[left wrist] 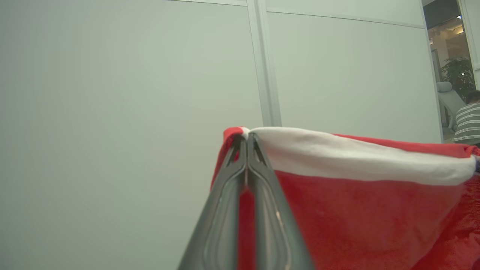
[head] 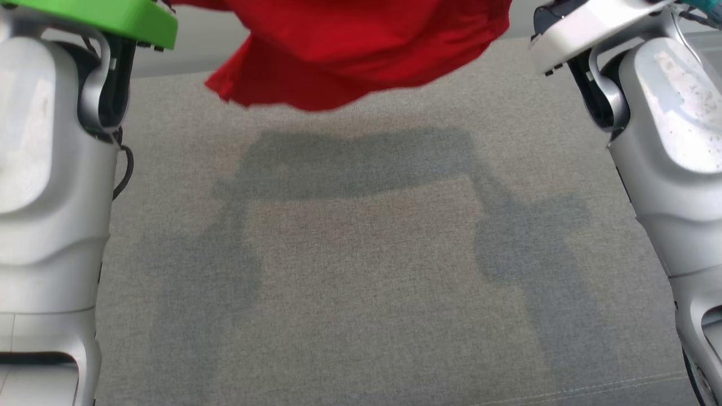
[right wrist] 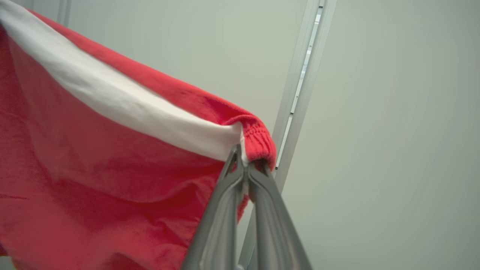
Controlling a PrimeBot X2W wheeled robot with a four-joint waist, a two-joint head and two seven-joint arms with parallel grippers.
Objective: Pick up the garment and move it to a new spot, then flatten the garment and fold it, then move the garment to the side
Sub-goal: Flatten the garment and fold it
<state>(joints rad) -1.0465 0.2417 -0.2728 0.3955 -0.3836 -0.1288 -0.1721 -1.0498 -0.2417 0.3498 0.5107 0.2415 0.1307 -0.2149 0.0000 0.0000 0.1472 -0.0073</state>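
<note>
The garment point(head: 361, 51) is red with a white band along its top edge. It hangs in the air above the grey fabric surface point(head: 372, 270), its lower hem near the top of the head view. In the left wrist view my left gripper point(left wrist: 247, 138) is shut on one top corner of the garment point(left wrist: 356, 210). In the right wrist view my right gripper point(right wrist: 245, 159) is shut on the other top corner, at the gathered red waistband point(right wrist: 112, 150). The white band stretches between the two grips. Both pale forearms frame the head view at left and right.
A pale wall with a vertical seam point(left wrist: 264, 63) stands behind the raised garment. A person in a striped top point(left wrist: 467, 123) sits far off beside a potted plant point(left wrist: 455, 73). The garment and arms cast shadows point(head: 350, 163) on the grey surface.
</note>
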